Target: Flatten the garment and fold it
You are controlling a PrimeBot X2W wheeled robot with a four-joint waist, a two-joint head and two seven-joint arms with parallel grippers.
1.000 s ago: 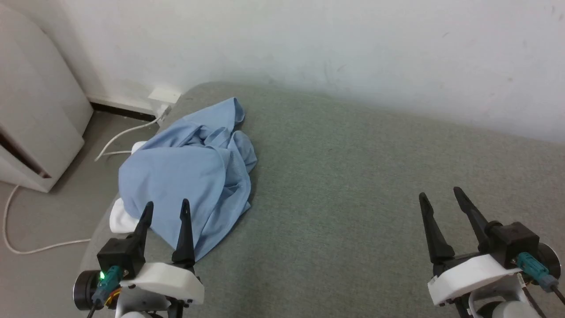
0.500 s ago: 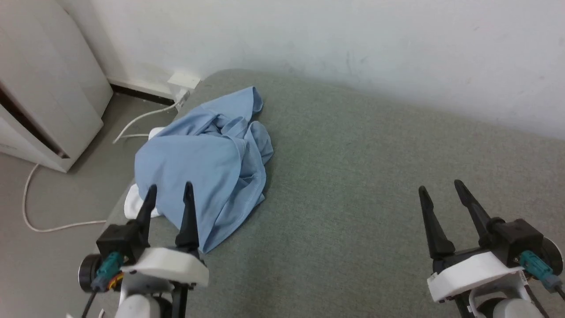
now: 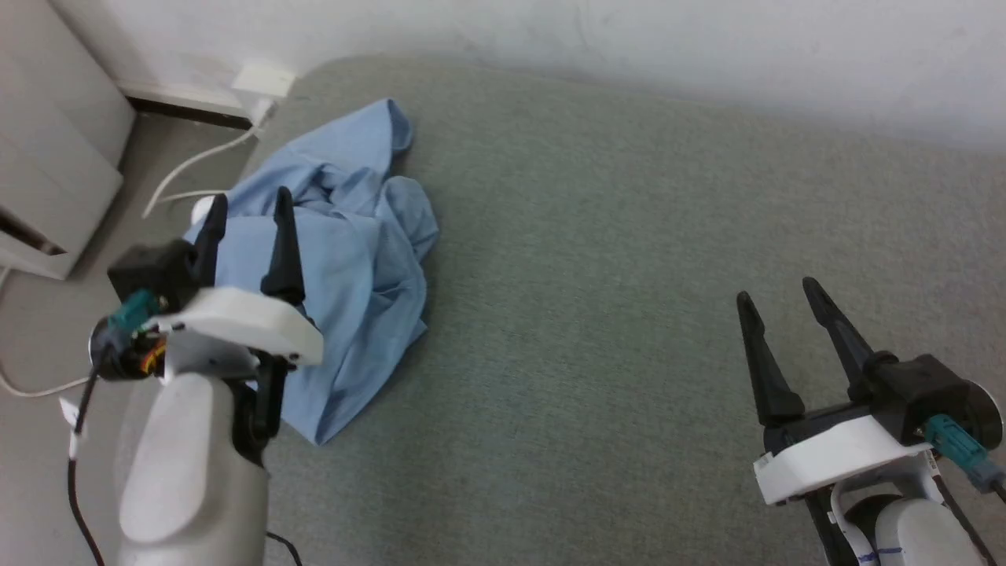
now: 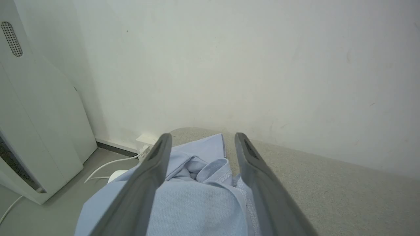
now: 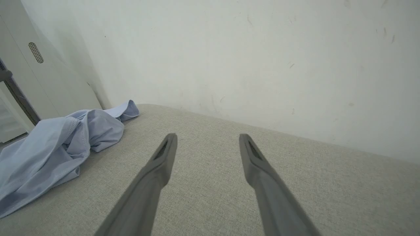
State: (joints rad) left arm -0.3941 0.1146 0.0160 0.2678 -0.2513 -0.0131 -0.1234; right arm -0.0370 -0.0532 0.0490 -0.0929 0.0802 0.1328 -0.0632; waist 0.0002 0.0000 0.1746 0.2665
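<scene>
Left gripper point(image 3: 250, 196) is up over the garment point(image 3: 354, 259) right now, jaws wide apart, nothing between them but air. The light blue shirt lies crumpled in a heap under and just ahead of those two dark fingers. In the left wrist view the cloth point(image 4: 190, 203) bunches between and below the fingers, a stitched hem curling just ahead of the gap. I can't tell whether the tips touch the fabric.

Over to the right gripper point(image 3: 776, 290): jaws spread just as wide, empty, hanging above the bare grey padded surface point(image 3: 589, 236). The shirt is well apart from it, off to its left side, and in the right wrist view the heap point(image 5: 49, 147) sits far left of the fingers. Beyond both pairs of jaws stands the white wall point(image 3: 629, 31). A white cable point(image 3: 189, 161) trails on the floor past the left gripper's outer finger.
</scene>
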